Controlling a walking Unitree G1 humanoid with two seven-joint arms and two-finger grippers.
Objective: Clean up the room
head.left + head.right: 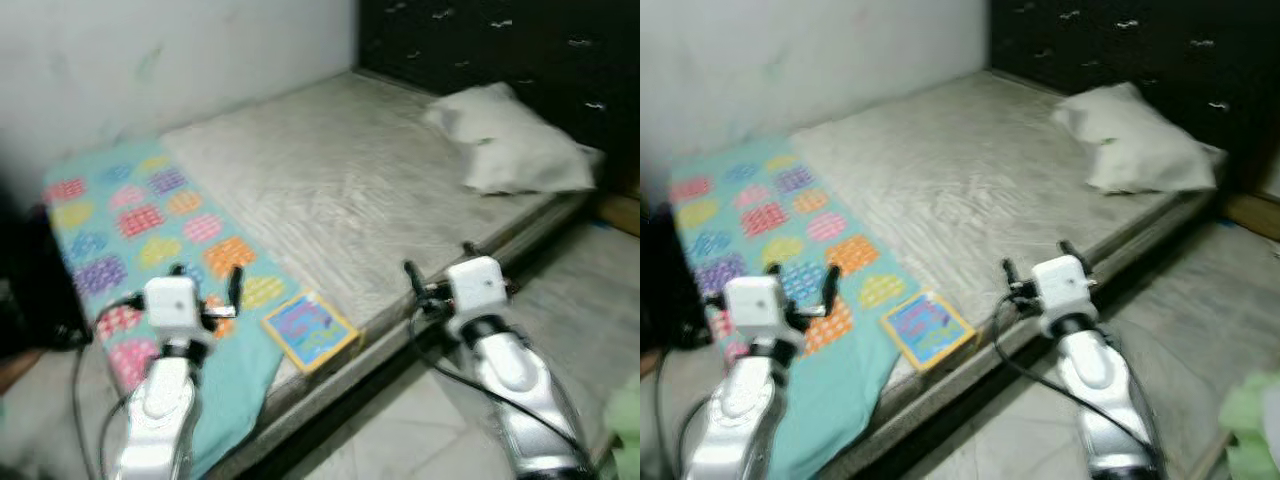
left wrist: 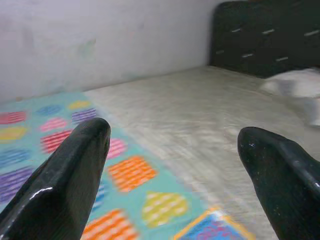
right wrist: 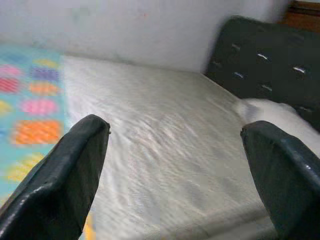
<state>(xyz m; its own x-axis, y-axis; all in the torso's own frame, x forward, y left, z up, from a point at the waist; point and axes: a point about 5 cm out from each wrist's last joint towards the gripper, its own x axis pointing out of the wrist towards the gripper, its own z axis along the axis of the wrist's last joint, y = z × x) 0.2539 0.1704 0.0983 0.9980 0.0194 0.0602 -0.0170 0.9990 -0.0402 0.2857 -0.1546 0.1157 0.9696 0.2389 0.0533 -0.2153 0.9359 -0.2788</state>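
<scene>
My left gripper (image 1: pixel 207 290) hangs with its fingers spread wide over the near corner of the bed, above the patterned blanket (image 1: pixel 150 230); my right gripper (image 1: pixel 437 268) is spread just as wide, poised at the mattress (image 1: pixel 340 170) edge; neither holds anything. The thing I judge most worth tidying is the flat colourful book (image 1: pixel 308 330), lying between my two grippers at the mattress's near edge, just beside the blanket's hem and closer to my left. I expect it to be light, stiff and thin, with a possibly slick cover; the corner overhanging the edge looks the best place to pinch. The blanket would be soft and limp, best gathered at a corner. The pillow (image 1: pixel 510 140) lies well beyond my right gripper, against the dark headboard (image 1: pixel 500 40); soft, bulky, easily squeezed. I see no bin or basket to receive anything.
</scene>
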